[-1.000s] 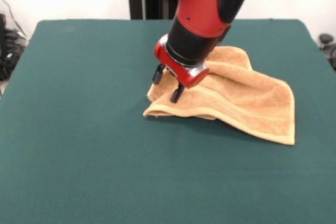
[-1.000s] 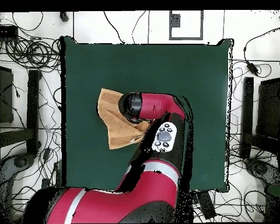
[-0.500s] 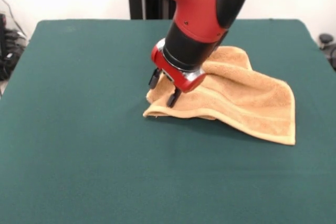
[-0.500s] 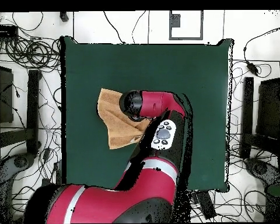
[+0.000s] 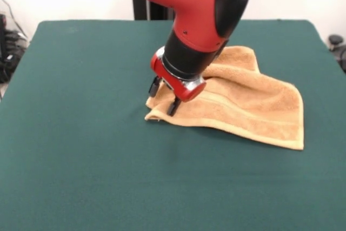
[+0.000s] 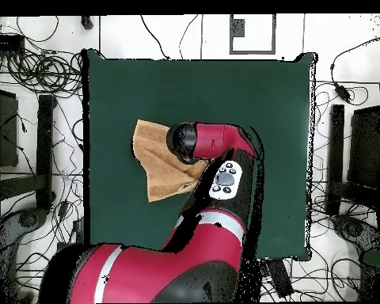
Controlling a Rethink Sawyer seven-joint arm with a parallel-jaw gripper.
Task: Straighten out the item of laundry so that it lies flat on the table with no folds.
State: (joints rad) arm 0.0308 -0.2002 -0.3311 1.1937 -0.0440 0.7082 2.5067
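Front view, foreground: bare dark green table (image 5: 81,177), filling the lower half of the frame. Centre to right of centre: the tan hand towel (image 5: 254,106), lying rumpled, its near hemmed edge running from just left of centre down to a corner at lower right; a woven band stripe parallels that edge, and a raised fold crosses the cloth toward the upper right (the far corner sits near the arm). At the towel's left corner the gripper (image 5: 164,97) stands tilted, its two black fingers (image 5: 173,106) set wide apart, tips down at the cloth; they do not pinch it. Behind it rises the red and black arm (image 5: 194,9).

Overhead view: the towel (image 6: 157,170) lies at centre left of the table (image 6: 256,95), partly covered by the arm (image 6: 213,141).
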